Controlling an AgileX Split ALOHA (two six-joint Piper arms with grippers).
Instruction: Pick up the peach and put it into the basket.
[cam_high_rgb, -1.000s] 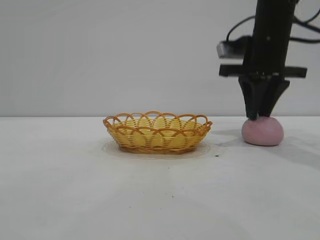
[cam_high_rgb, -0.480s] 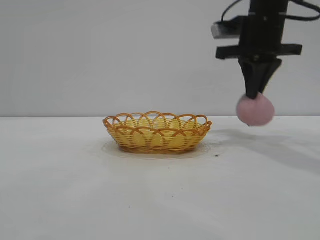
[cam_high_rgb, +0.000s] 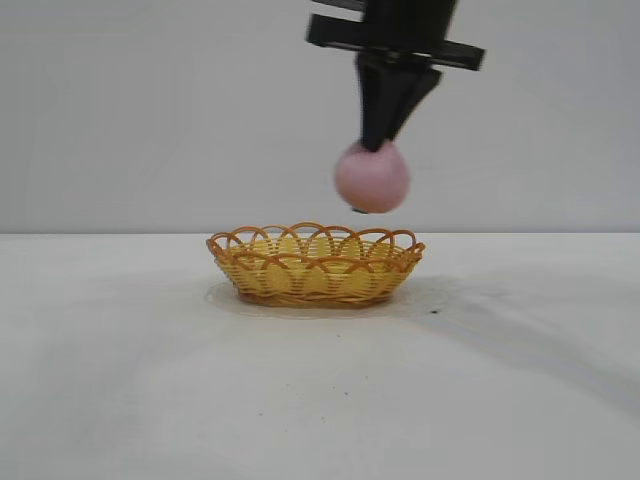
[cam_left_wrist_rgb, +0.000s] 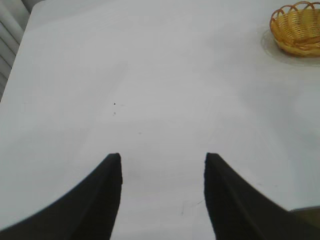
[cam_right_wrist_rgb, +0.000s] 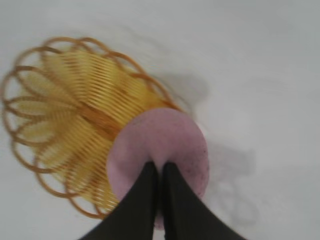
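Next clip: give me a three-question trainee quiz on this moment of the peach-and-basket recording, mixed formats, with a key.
1. True or false: the peach rests on the table.
2. Multiple choice: where is the peach relative to the basket? A) inside it, B) hanging in the air above its right part, C) on the table left of it.
3. Short answer: which gripper holds the peach, and what is the other one doing?

Key
1. False: it hangs clear of the table.
2. B.
3. The right gripper pinches the peach's top; the left gripper stands open over bare table, far from the basket, holding nothing.
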